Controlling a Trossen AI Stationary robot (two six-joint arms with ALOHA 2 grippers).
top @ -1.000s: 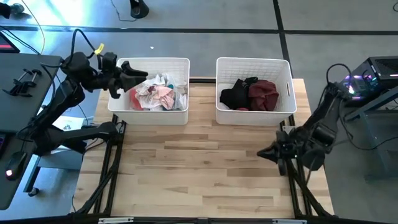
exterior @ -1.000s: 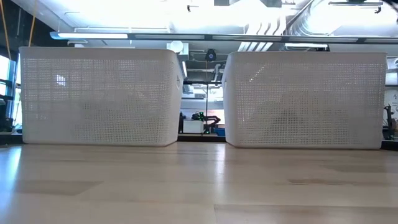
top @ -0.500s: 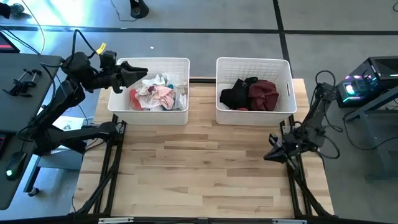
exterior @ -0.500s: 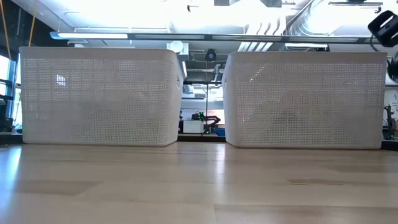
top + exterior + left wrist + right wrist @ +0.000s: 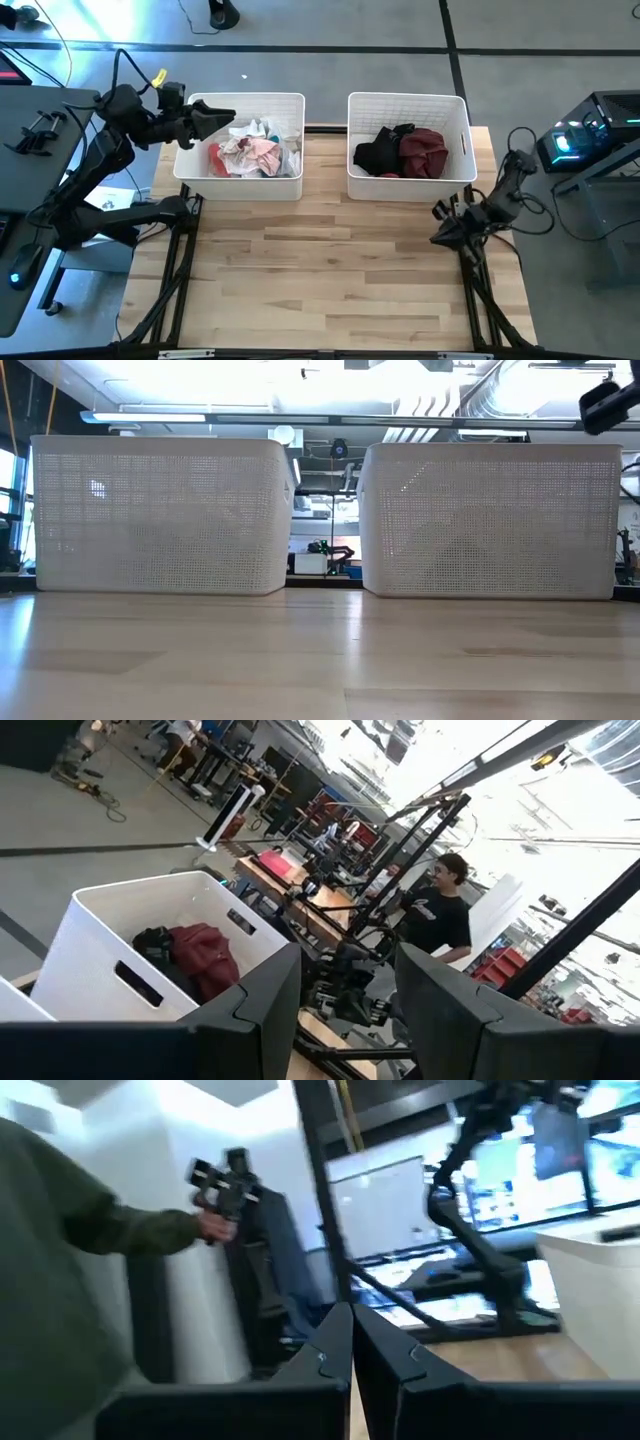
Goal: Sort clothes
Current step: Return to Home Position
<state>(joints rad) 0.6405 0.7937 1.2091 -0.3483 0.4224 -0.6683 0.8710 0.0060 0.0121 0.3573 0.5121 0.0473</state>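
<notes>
We see two white bins standing at the far side of the table [image 5: 330, 280]. The left bin [image 5: 250, 97] holds a heap of light clothes [image 5: 250, 152] in white, pink and coral. The right bin [image 5: 405, 96] holds a black garment [image 5: 378, 152] and, touching it on the right, a maroon garment [image 5: 424, 150].

The left gripper [image 5: 228, 116] hovers over the left rim of the left bin and points to the right. In the left wrist view its fingers [image 5: 270, 990] stand apart with nothing between them.

The right gripper [image 5: 442, 230] is at the right edge of the table, nearer than the right bin and apart from it. In the right wrist view its fingers [image 5: 325, 1350] are pressed together and we see nothing between them.

In the room behind we see a person [image 5: 440, 915] in a black shirt. A green sleeve [image 5: 70, 1230] fills one side of the right wrist view.
</notes>
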